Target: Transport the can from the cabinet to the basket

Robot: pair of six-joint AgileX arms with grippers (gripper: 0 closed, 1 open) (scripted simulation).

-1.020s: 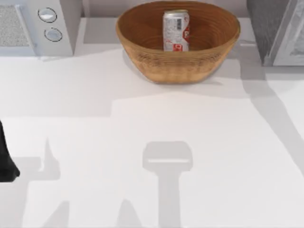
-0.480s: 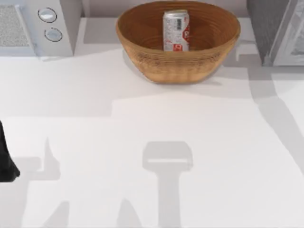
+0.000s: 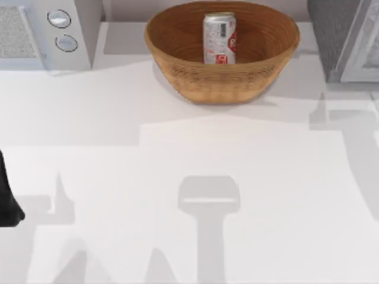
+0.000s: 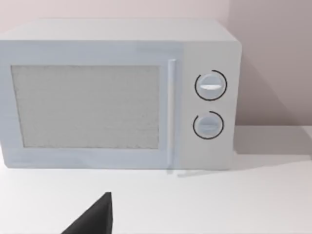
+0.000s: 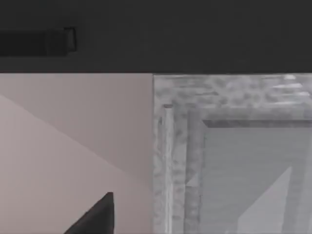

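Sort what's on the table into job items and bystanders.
Job items: the can, standing upright inside the basket; the cabinet at the table's right.

Bystanders: the white microwave with two round knobs, at the table's left.

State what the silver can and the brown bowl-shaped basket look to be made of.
Silver can with red label marks: likely thin metal, judging by its silvery sheen and printed label. Brown bowl-shaped basket: seemingly woven wicker, matte warm brown, with ribbed coiled rings around its wall.

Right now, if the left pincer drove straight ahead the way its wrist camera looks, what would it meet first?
Probably the white box-shaped microwave, about at its speckled door, though depth is unclear.
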